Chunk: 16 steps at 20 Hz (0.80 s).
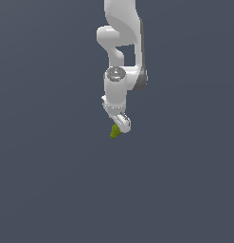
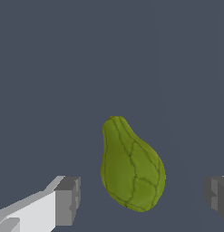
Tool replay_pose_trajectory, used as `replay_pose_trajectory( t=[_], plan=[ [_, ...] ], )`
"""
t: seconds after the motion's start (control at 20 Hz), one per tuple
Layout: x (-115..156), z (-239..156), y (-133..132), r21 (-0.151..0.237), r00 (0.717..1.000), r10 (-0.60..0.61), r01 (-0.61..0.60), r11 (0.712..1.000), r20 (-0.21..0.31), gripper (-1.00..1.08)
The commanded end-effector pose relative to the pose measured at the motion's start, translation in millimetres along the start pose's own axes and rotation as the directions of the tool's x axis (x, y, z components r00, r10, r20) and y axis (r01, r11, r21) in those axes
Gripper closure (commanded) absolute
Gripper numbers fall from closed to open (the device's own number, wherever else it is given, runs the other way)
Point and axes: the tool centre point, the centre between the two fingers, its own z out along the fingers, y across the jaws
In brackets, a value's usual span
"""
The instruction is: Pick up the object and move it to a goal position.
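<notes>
Object (image 2: 131, 167) upright, narrow end up, between open end effector (image 2: 140, 199) fingers.

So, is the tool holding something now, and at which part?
Nothing is held. The tool is open; its fingers stand apart on both sides of the green object, with gaps, not touching it.

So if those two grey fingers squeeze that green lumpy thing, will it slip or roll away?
The green object looks rounded and tapered, so it could roll or pivot when pushed. Its creased skin may help grip slightly. The open gripper has fingers on either side, apparently not touching it.
</notes>
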Motion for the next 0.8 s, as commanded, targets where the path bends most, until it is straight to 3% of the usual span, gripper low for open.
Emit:
replay_pose_trajectory(
  t=[0.0, 0.4, 0.75],
  plan=[
    [-1, 1, 1, 0.001, 1.000, 0.019, -0.019, 1.000, -0.001, -0.92],
    [-1, 6, 2, 0.001, 1.000, 0.021, -0.021, 1.000, -0.001, -0.92],
    [-1, 35, 2, 0.001, 1.000, 0.024, -0.024, 1.000, -0.002, -0.92]
  ],
)
